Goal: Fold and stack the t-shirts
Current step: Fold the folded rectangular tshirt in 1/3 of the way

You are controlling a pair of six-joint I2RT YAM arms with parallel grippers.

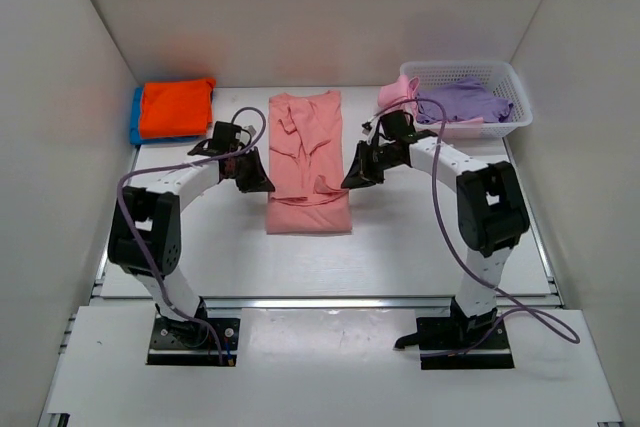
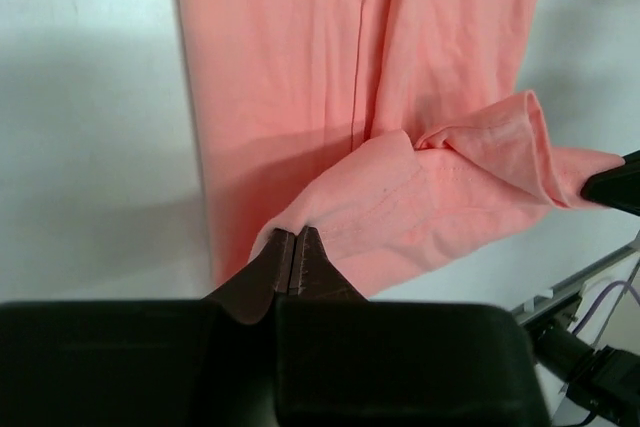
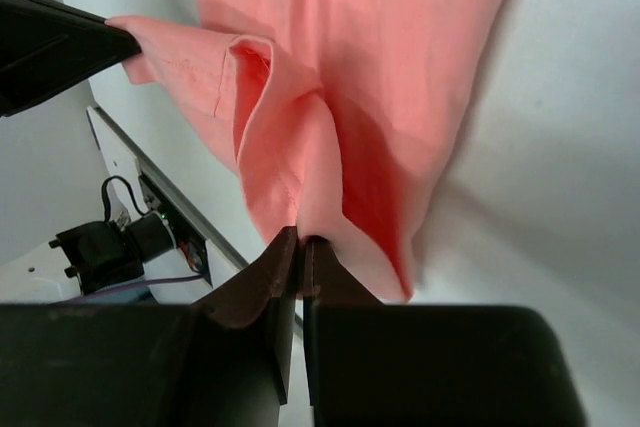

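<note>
A salmon-pink t-shirt (image 1: 308, 162) lies as a long strip in the middle of the table. My left gripper (image 1: 262, 185) is shut on its near left corner (image 2: 330, 217), and my right gripper (image 1: 351, 180) is shut on its near right corner (image 3: 300, 187). Both hold the near hem lifted and folded back over the shirt. A folded orange t-shirt (image 1: 176, 107) lies on a blue one (image 1: 136, 117) at the back left. A lavender t-shirt (image 1: 468, 100) and a brighter pink one (image 1: 397, 93) are in the basket.
The white lattice basket (image 1: 502, 77) stands at the back right against the wall. White walls enclose the table on three sides. A metal rail (image 1: 330, 301) runs along the table's near edge.
</note>
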